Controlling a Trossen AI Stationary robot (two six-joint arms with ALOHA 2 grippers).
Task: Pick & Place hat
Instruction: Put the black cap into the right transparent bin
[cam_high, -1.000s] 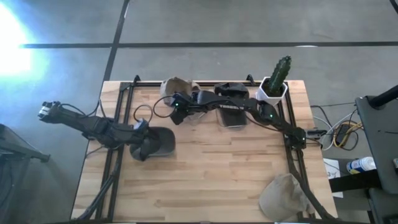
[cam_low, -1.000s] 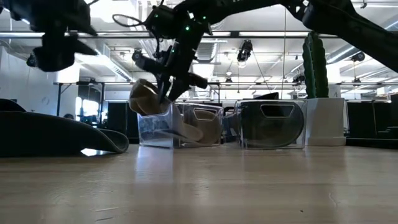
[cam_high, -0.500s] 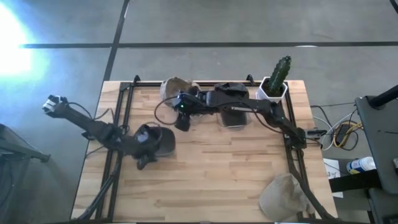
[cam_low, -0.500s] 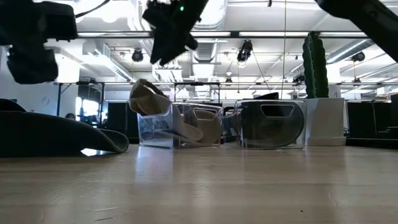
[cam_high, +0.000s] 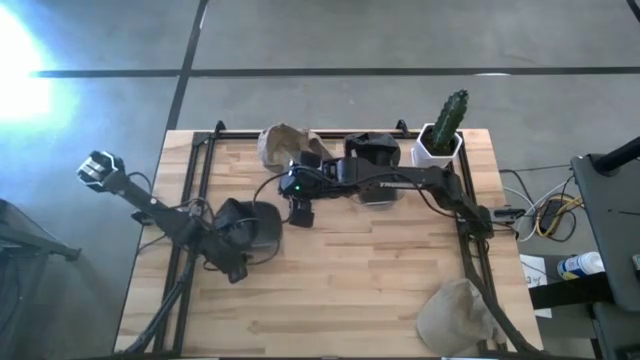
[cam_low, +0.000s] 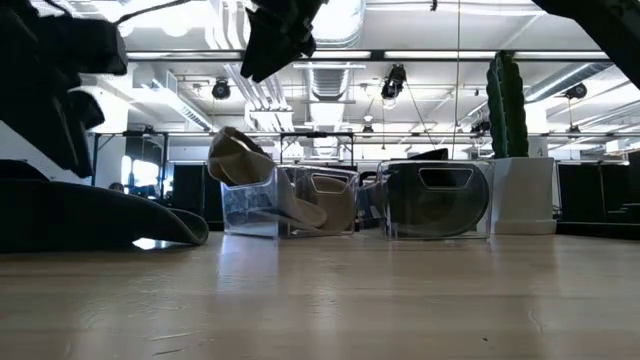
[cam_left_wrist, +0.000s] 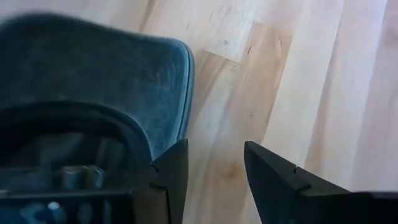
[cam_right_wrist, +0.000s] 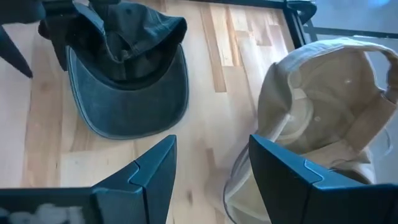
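A dark grey cap (cam_high: 252, 224) lies flat on the wooden table at the left; it also shows in the low view (cam_low: 100, 215) and the right wrist view (cam_right_wrist: 127, 87). My left gripper (cam_high: 235, 268) is open at the cap's near edge (cam_left_wrist: 180, 93), with the cap beside one finger and bare wood between the fingers (cam_left_wrist: 214, 180). A tan cap (cam_high: 283, 140) hangs over the rim of a clear bin (cam_low: 290, 200) at the far edge and shows in the right wrist view (cam_right_wrist: 323, 112). My right gripper (cam_high: 300, 212) is open and empty above the table, between the two caps (cam_right_wrist: 211, 180).
A second clear bin (cam_low: 435, 200) holding a dark cap (cam_high: 372, 150) stands next to the first. A cactus (cam_high: 447, 118) in a white pot stands at the far right. Another tan cap (cam_high: 455, 312) lies at the near right corner. Bare wood shows across the middle and near side.
My right gripper has risen away from the tan cap at the bin and gone toward the table's near edge; the tan cap stays on the bin's rim. My left gripper has gone toward the near edge, along the dark cap, which stays where it was.
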